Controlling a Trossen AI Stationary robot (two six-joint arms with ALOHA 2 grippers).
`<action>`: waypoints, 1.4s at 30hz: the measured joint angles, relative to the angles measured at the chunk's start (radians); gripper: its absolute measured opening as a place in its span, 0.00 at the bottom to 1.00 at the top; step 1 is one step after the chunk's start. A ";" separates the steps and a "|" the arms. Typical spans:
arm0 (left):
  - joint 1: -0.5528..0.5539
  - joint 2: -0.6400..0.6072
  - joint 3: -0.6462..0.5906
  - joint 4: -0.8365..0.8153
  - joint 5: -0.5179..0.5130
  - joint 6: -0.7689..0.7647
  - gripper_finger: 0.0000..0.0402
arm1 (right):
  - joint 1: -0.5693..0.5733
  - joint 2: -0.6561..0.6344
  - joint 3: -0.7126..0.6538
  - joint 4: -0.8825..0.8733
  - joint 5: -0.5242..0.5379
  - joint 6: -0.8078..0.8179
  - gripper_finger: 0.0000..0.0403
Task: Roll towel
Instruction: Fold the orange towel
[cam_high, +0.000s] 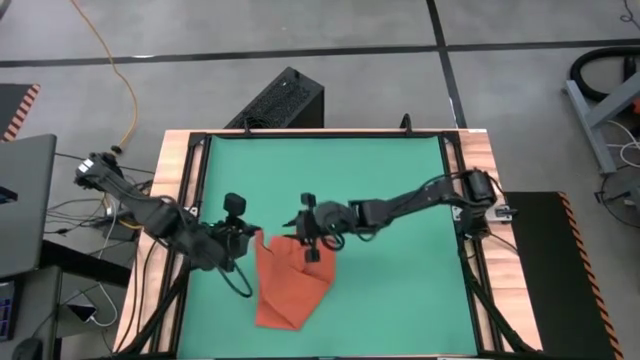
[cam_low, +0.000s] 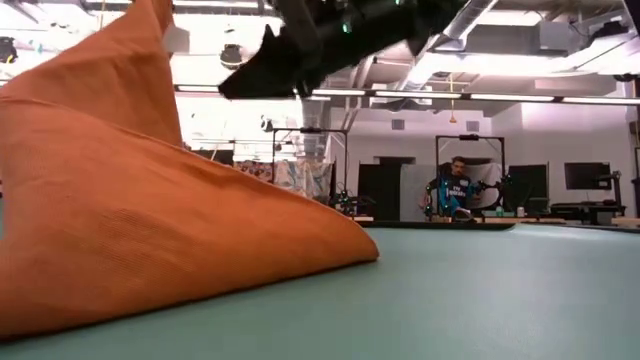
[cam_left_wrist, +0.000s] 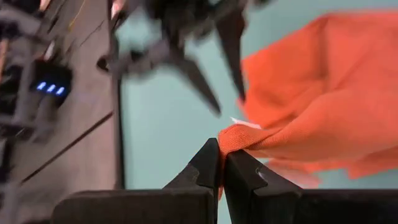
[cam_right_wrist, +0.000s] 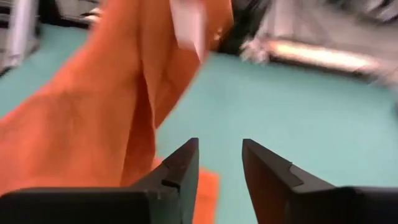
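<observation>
Left end effector pinching towel corner, right end effector open, empty, beside raised fold, green mat beneath

Left gripper with fingers pinched tight together, while the right gripper, just beside it, has fingers parted.

The towel was plain orange-red with a little white tag, sitting on a solid teal-green mat. Both arms were dark, basically black, and the table edge was brown wood grain.
</observation>
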 joint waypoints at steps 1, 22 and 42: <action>-0.001 -0.009 0.000 0.000 0.008 0.000 0.00 | -0.012 0.017 0.000 0.016 -0.042 0.023 0.40; -0.009 -0.040 0.046 -0.007 0.176 -0.037 0.00 | 0.012 0.136 0.013 0.129 -0.297 -0.021 0.57; -0.007 -0.040 0.046 -0.005 0.121 -0.042 0.00 | 0.058 0.248 0.058 0.072 -0.159 -0.033 0.06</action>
